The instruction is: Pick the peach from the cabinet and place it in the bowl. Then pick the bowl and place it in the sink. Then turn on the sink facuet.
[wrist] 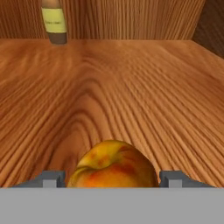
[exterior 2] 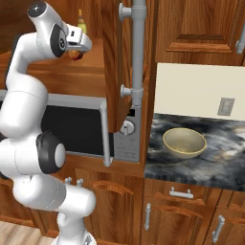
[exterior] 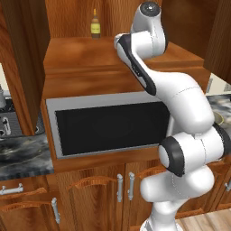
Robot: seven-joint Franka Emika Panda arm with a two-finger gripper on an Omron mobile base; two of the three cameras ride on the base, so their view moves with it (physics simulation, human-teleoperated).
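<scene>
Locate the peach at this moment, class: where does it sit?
The peach lies on the cabinet's shelf board, between the gripper's two fingertips in the hand view. The brown bottle stands apart at the back.

My white jointed arm (exterior: 180, 103) rises, elbow bent, reaching up and forward. My two-finger gripper (wrist: 113, 178) points ahead, its grey fingertips (wrist: 51, 179) spread apart, one either side of what sits between them. Contact unclear. Wrist (exterior 2: 72, 40) roughly level.

Base views flank arm, sharing cabinet (exterior: 85, 54); hand view close above shelf.
</scene>
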